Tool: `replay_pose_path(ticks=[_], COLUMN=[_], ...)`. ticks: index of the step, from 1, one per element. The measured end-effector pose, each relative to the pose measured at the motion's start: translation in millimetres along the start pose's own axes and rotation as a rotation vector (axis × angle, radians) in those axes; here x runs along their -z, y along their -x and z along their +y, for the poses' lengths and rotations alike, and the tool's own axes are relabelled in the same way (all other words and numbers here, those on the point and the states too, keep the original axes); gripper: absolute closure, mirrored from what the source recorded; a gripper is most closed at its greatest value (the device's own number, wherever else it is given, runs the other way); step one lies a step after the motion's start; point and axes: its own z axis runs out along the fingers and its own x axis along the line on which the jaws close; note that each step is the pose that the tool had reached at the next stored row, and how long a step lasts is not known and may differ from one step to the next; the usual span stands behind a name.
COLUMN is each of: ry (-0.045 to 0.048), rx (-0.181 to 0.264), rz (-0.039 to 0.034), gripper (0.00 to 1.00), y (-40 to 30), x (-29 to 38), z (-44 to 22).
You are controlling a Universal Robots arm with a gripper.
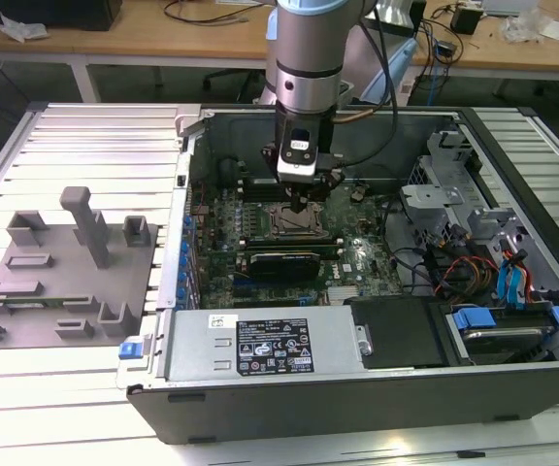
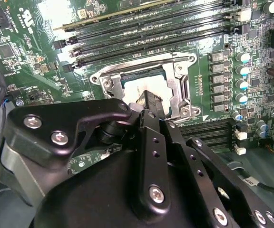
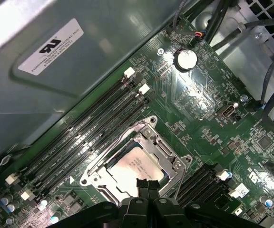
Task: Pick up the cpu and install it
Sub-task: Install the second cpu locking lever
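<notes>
The cpu (image 3: 133,165), a thin square chip with a silvery-white top, lies flat inside the dark metal-framed socket (image 3: 164,151) on the green motherboard, also visible as the cpu (image 2: 136,89) within the socket frame (image 2: 176,81). My gripper (image 3: 146,185) hangs straight over it inside the open computer case, its two black fingers pressed together with the tips just above the chip's near edge. The same gripper (image 2: 151,100) covers part of the chip. In the exterior view my gripper (image 1: 305,202) stands right above the socket (image 1: 294,223).
A grey moulded tray (image 1: 66,282) with blocks and posts lies outside the case at the exterior view's left. Memory slots (image 3: 94,128) run beside the socket. A power supply (image 1: 260,345) sits at the case's front, and a drive cage with cables (image 1: 483,243) at the exterior view's right.
</notes>
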Motion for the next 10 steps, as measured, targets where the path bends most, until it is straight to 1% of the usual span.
replay_pose_path(ticks=[10], ry=[0.0000], rx=[0.000], rz=[0.0000], gripper=[0.89], y=[0.0], x=[0.4], z=[0.0])
